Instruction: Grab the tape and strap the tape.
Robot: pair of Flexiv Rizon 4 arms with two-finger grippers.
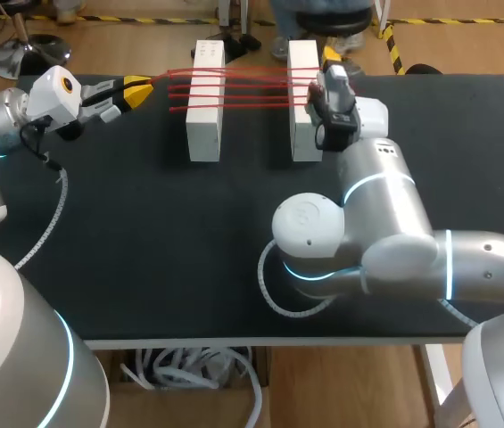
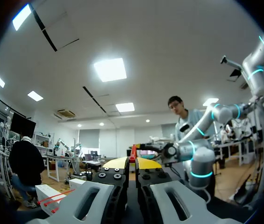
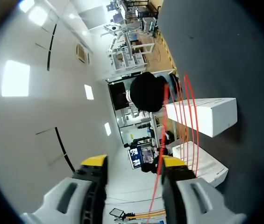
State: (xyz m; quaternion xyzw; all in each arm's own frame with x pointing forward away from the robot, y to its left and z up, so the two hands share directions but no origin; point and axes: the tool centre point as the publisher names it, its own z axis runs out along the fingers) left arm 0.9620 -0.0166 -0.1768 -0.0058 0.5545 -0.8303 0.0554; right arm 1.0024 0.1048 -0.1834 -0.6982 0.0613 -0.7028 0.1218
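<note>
On a black table [image 1: 144,267], a left box [image 1: 205,134] and a right box [image 1: 298,134] (both white) are stood parallel, apart, near the far edge.

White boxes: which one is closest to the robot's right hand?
The box on the right: the right hand hangs just beside its far end. The other box stands further left, nearer the left hand.

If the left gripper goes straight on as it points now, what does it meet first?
Likely the nearer white box, where the red tape crosses it; the left gripper is well above the table.
</note>
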